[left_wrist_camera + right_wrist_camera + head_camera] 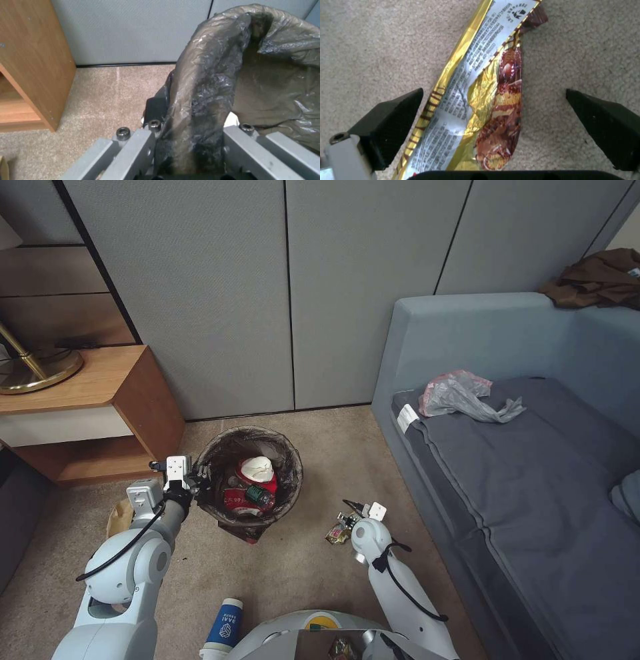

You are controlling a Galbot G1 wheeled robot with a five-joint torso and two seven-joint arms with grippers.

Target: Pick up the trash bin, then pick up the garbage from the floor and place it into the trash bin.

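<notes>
A: Where do we have the bin [248, 481]?

B: On the carpet [313, 573] in front of the grey wall panels [287, 293], just right of the wooden side table [87, 407]. Our left gripper [200, 485] pinches its left rim: in the left wrist view the fingers [146, 147] press on either side of the dark bag [206, 95] folded over that rim.

A: And what do we see inside it?

B: A crushed red-and-white cup [257, 471] on top, and a clear bottle with a green label [261, 496] beside it (more red paper lies underneath, hard to sort out).

A: What about our right side?

B: Our right gripper [351, 511] hangs low over the carpet to the right of the bin, between it and the sofa [533, 480]. Its jaws are spread wide, and a shiny gold wrapper [476, 100] lies flat on the carpet between them; neither finger [391, 120] touches it.

A: Any other litter we can see?

B: A blue-and-white cup [225, 625] lies on its side near our base, and a brown paper piece [119, 517] sits partly behind the left arm, by the side table. A crumpled grey plastic bag [463, 397] rests on the sofa seat.
</notes>
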